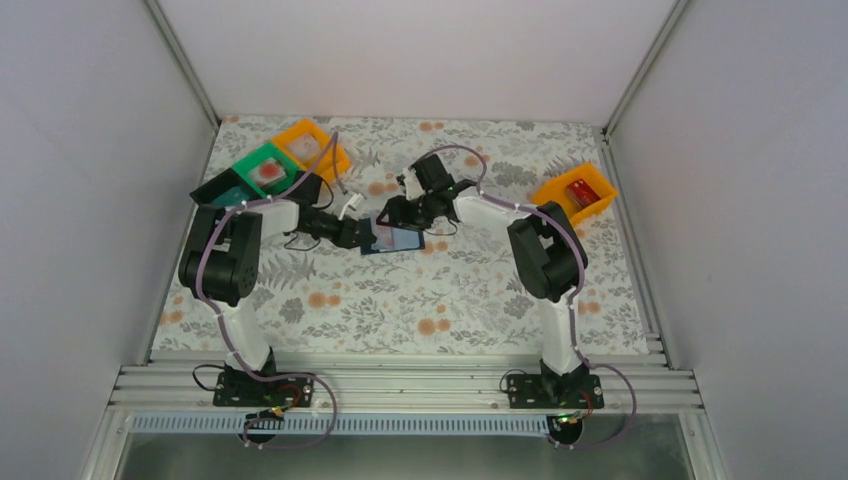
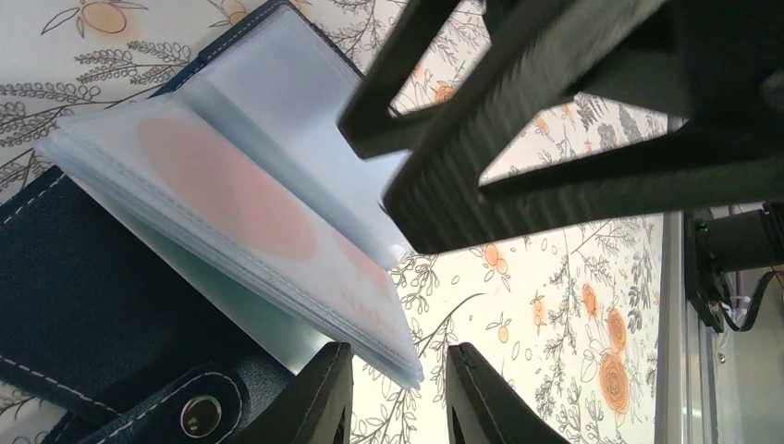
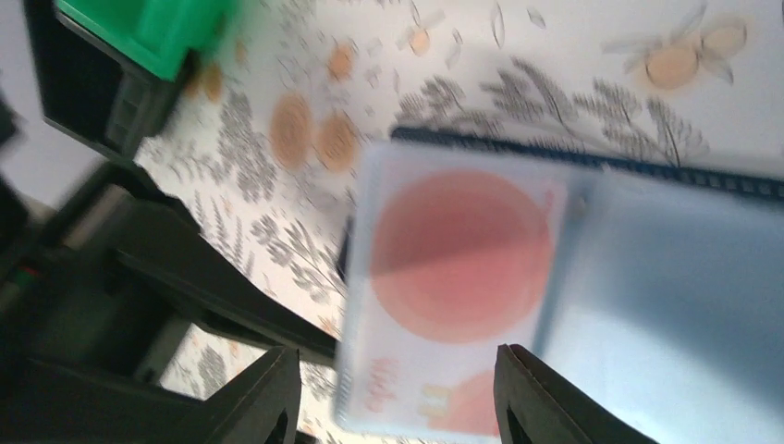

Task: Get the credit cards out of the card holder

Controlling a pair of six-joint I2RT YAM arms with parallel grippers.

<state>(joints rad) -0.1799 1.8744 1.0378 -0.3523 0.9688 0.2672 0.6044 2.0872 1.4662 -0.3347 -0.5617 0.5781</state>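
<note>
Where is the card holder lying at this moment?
In the top view, the card holder lies open on the floral table near its middle, at the spot where the left gripper and the right gripper meet.

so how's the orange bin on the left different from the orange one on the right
The left orange bin sits at the far end of a row, right beside a green bin. The right orange bin stands alone near the table's right edge. The left one holds something pale, and the right one holds something red. Both are small, open-topped bins of the same orange, set at an angle on the flowery tabletop.
</note>
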